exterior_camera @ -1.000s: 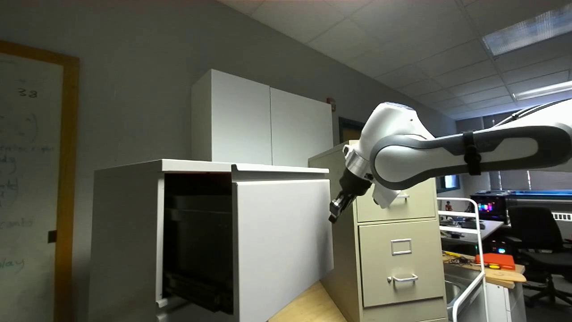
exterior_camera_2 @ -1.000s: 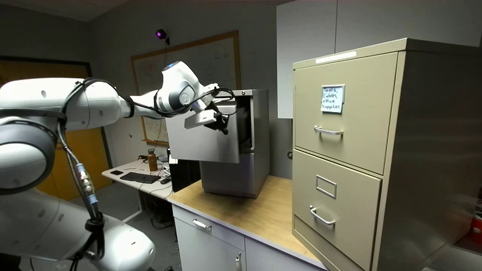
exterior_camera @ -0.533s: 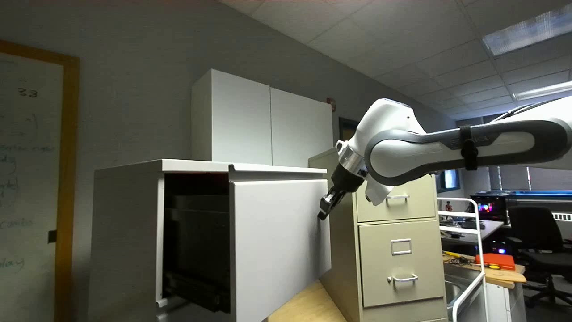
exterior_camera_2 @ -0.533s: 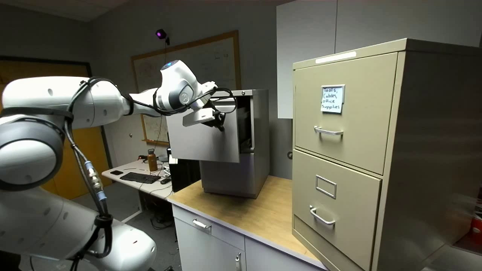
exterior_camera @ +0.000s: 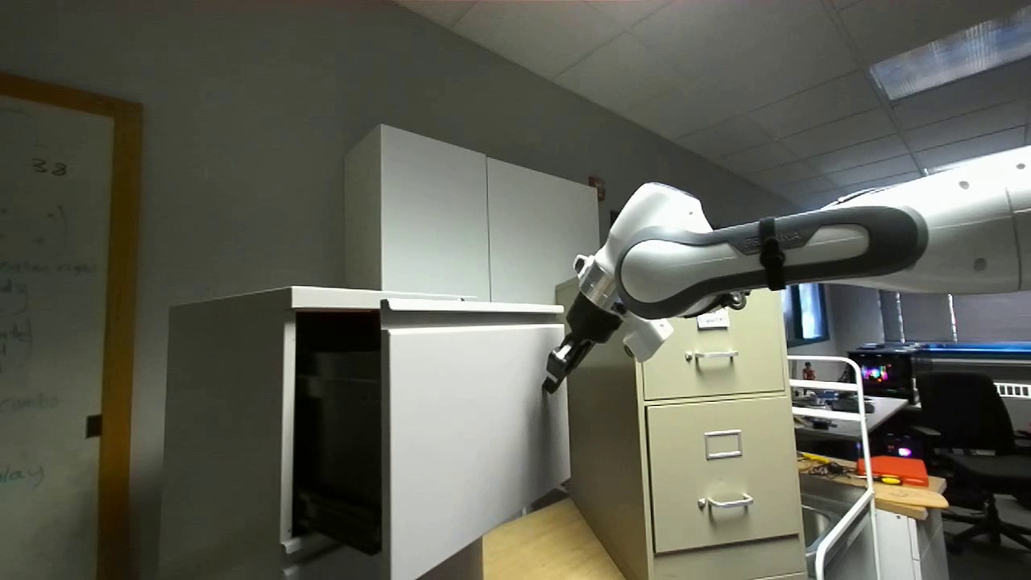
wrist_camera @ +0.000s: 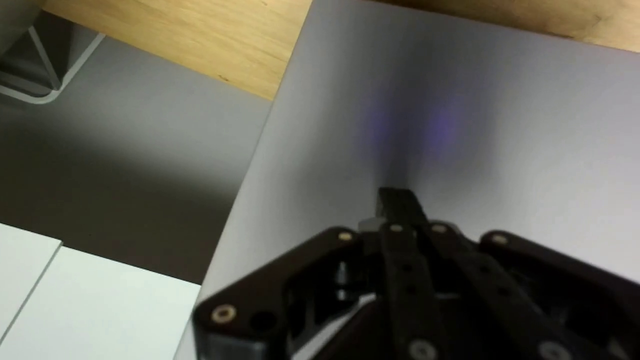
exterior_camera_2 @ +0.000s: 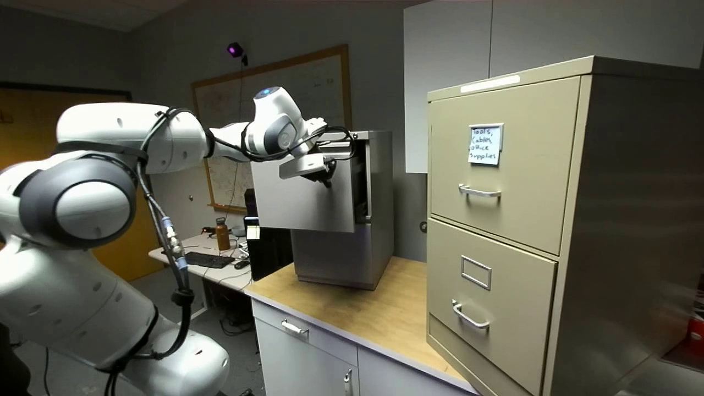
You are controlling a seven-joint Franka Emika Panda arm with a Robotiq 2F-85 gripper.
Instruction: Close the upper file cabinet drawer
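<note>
Grey wall (exterior_camera_2: 379,93) with a whiteboard (exterior_camera_2: 316,88) on it; in front, a counter (exterior_camera_2: 385,316) of pale wood. On the counter stands the cabinet (exterior_camera_2: 380,225). In an exterior view the beige cabinet (exterior_camera_2: 500,170) is at near right of it.

Task item: upper drawer (exterior_camera: 467,435) partly out of the cabinet; the dark interior (exterior_camera: 342,435) shows behind its front. Lower drawer (exterior_camera_2: 333,256) looks flush.

The gripper (exterior_camera: 551,385) is at the front of the upper drawer, right of its middle in both exterior views. Its fingers (wrist_camera: 400,205) are pressed together, no gap seen, nothing held. Tips appear to touch the flat front.

Step in hand (judged): pushing the upper drawer home. Contact seems made; travel remains.

Next move (judged): no grasp called for. Use the fingers as a blunt pusher, straight in toward the cabinet, until the front sits flush. Contact lies off-centre, on the side toward the beige cabinet, so the drawer may rack; if it binds, re-seat the push nearer the middle. The tips slant down against a smooth face and could slip along it if the push strays downward or sideways. The last stretch may want a firmer press.
</note>
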